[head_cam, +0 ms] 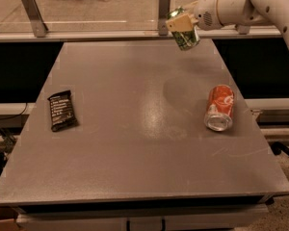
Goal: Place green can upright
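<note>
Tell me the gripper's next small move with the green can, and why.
The gripper holds the green can tilted, in the air over the far right of the table. Probably best: lower it toward the bare surface below while turning it vertical. The red can lies on its side nearer the front, apart from that spot.

We see a red can [220,107] lying on its side on the bench [135,172], a dark snack packet [62,110] well apart.
</note>
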Robot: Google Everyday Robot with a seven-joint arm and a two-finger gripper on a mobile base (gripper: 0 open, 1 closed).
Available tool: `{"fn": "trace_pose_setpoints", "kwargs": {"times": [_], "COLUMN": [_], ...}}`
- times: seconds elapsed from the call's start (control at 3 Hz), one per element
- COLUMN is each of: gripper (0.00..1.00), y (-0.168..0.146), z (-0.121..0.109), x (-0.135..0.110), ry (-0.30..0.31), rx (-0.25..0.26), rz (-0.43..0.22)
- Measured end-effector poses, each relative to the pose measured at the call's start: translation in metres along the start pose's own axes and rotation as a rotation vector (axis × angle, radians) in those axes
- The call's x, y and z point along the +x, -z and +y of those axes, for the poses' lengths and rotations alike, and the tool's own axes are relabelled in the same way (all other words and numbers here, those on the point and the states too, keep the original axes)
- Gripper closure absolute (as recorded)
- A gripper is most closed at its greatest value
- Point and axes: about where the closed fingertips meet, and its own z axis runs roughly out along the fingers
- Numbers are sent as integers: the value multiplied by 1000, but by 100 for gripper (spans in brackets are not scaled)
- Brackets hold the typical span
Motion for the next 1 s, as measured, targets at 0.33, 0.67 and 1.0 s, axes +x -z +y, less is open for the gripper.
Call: {"fn": "trace_pose_setpoints", "kwargs": {"times": [0.33, 0.67, 1.0], "gripper": [100, 100, 100], "y": [13, 17, 24], "z": [-13, -17, -19], "x": [15, 33, 50], "ry": [-8, -21, -33], "rx": [-54, -128, -191], "rz": [-95, -187, -266]}}
